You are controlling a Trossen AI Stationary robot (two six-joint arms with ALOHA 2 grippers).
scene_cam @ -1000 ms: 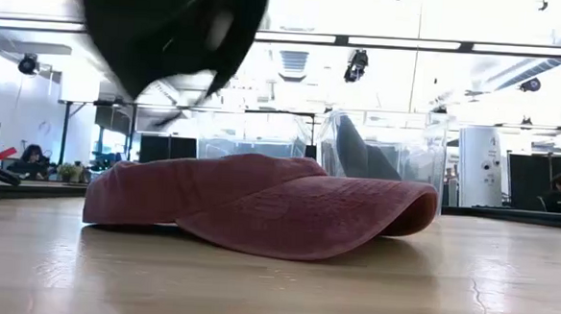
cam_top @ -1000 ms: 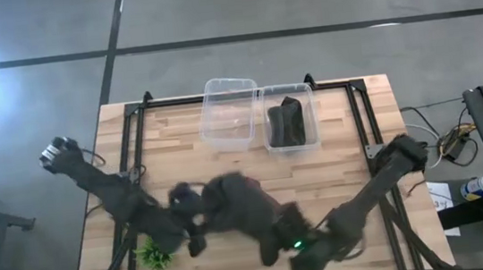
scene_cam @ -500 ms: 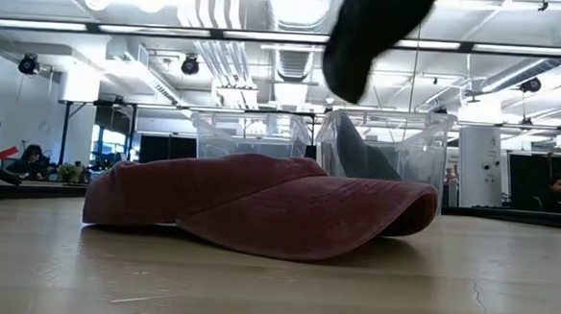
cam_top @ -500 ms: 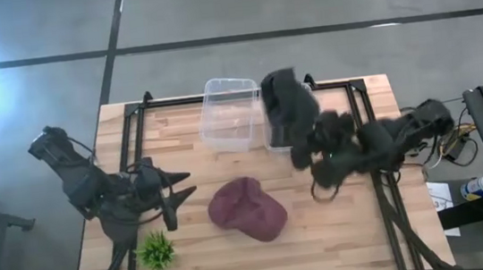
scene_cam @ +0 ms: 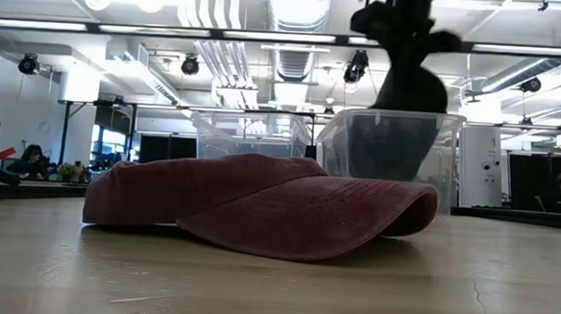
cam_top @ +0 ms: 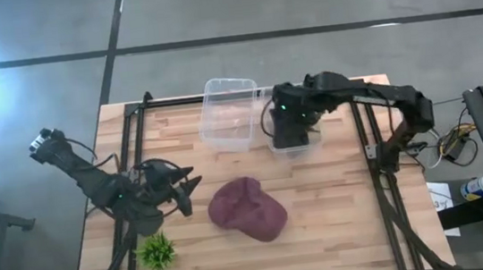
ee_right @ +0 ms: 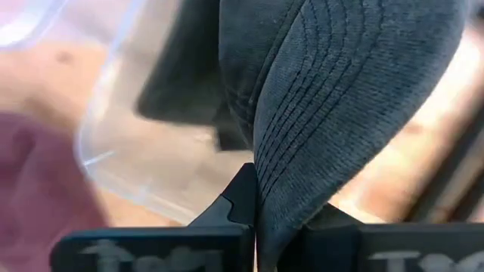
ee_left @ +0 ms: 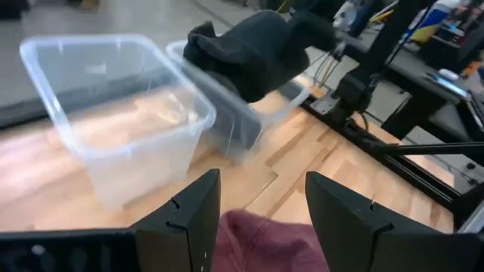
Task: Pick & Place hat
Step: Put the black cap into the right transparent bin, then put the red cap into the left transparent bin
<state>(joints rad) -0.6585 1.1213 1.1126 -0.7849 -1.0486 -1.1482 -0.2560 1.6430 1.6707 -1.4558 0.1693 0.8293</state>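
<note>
A dark grey hat (ee_right: 340,75) hangs from my right gripper (ee_right: 257,227), which is shut on it above the right clear bin (cam_top: 310,110). In the low view the grey hat (scene_cam: 408,82) reaches down into that bin's open top. Another dark hat (ee_right: 181,83) lies inside the bin. A maroon hat (cam_top: 247,208) lies on its brim and crown on the table's middle. My left gripper (cam_top: 184,188) is open, left of the maroon hat and touching nothing. My right gripper pinches the grey hat's stitched brim (ee_right: 283,189) between its two fingers (ee_right: 238,200), coming from above and pointing down. The hat is lifted clear of the table and hangs below the fingers, over and partly inside the right bin.
A second clear bin (cam_top: 228,114) stands to the left of the right one, at the table's far edge. A small green plant (cam_top: 155,252) sits near the near left corner. Bare wood lies right of the maroon hat.
My right gripper has carried the grey hat from above the maroon hat near the table's near edge toward the far edge and a little down, ending over the right bin. My left gripper has moved toward the table's far edge and a little up. The maroon hat has stayed in place.
</note>
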